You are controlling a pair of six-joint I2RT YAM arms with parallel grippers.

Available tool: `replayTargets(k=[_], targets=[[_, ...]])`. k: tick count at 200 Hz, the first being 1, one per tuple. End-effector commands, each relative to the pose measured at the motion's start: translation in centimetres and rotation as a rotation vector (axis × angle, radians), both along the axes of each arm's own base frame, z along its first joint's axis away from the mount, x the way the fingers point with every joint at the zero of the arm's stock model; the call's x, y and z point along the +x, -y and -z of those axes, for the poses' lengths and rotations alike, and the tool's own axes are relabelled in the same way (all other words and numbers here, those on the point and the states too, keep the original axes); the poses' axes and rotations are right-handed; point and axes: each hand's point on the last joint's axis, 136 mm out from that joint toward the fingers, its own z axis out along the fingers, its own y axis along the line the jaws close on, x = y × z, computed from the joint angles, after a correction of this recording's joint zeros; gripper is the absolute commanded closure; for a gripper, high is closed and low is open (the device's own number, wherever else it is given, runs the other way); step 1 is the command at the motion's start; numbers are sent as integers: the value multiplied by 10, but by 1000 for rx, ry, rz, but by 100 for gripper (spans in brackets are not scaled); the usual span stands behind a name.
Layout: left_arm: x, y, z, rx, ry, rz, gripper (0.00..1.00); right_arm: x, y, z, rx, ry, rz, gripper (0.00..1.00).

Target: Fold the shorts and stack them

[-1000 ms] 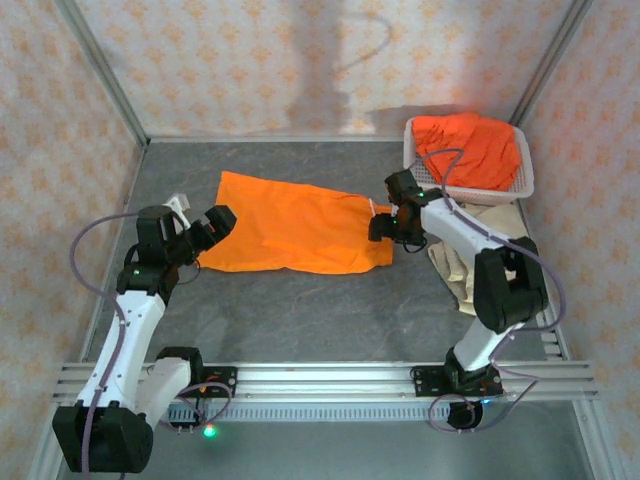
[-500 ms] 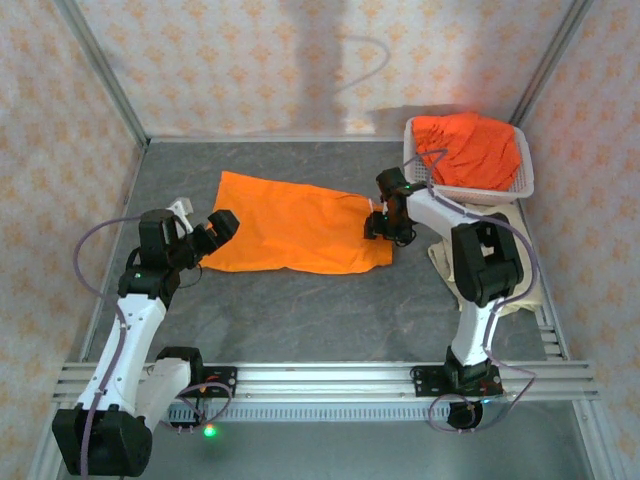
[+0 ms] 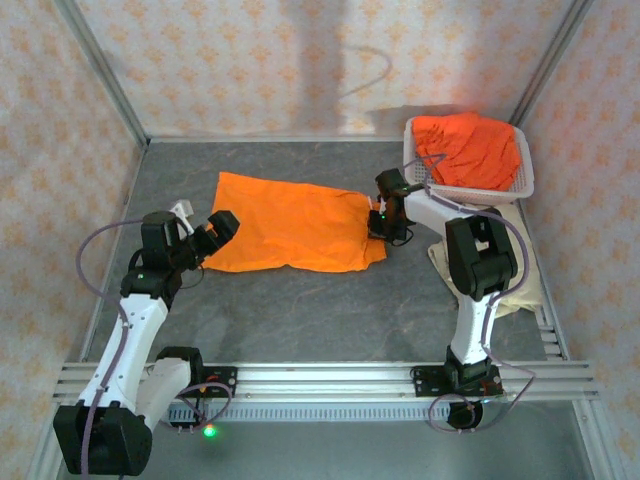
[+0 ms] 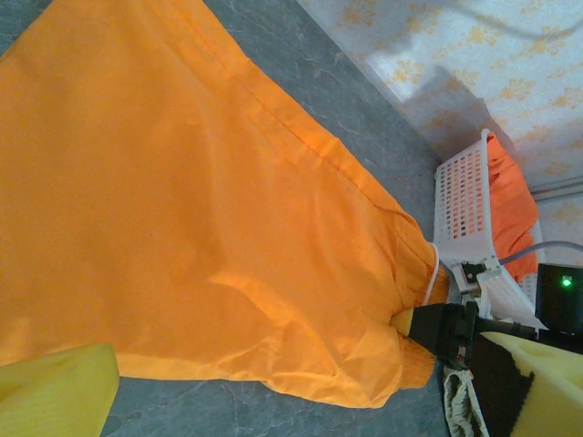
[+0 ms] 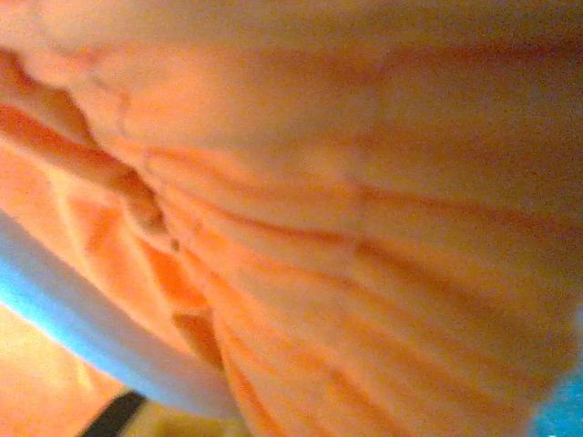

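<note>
Orange shorts (image 3: 290, 225) lie spread flat across the middle of the table (image 3: 330, 310), leg hems toward my left arm and the gathered waist toward my right.

At the left end, the left pincer (image 3: 213, 232) hangs at the near corner of the hems with its fingers wide apart and nothing in them. I can't tell whether it touches the cloth. That's my first worry: if the right arm pulls while this end is loose, the whole cloth may slide and bunch instead of folding over, and the crease would come out crooked.

At the waist end, the right pincer (image 3: 378, 222) looks clamped on the elastic edge, with cloth puckering toward it. From its wrist camera I get crumpled orange pressed up close, so I can't judge how much it has. If it holds one layer, or mostly the white drawstring (image 4: 428, 284), the waist could peel open or slip out on the lift.

Further right, the basket (image 3: 520, 187) holding more orange clothes (image 3: 470, 145) sits just behind that arm, and a beige pair (image 3: 515, 285) lies beneath its elbow. A wide swing could knock the basket or drag the beige cloth.
</note>
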Motion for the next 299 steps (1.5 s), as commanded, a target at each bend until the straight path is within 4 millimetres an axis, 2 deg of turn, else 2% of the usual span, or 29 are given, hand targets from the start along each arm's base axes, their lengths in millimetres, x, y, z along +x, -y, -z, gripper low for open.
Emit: replayTargets(k=[1, 43, 86, 143, 187, 210, 229, 262, 299], targets=[[5, 6, -1, -16, 23, 21, 0, -12, 14, 25, -81, -44, -5, 94], [12, 6, 1, -14, 20, 17, 0, -9, 32, 0, -189, 9, -47, 100], [12, 4, 3, 11, 11, 13, 0, -11, 50, -47, -319, 67, -123, 100], [10, 4, 1, 14, 12, 13, 0, -25, 76, -107, -568, 116, -238, 100], [9, 5, 3, 17, 7, 15, 0, -35, 114, -146, -864, 99, -303, 100], [8, 6, 4, 19, 2, 19, 0, -35, 137, -170, -1034, 113, -305, 100], [7, 6, 7, 23, -6, 19, 0, -33, 148, -193, -1115, 141, -289, 100], [7, 7, 6, 21, -1, 18, 0, -30, 146, -221, -1155, 189, -261, 100], [7, 7, 10, 22, -8, 18, 0, -26, 126, -219, -1194, 193, -306, 100]])
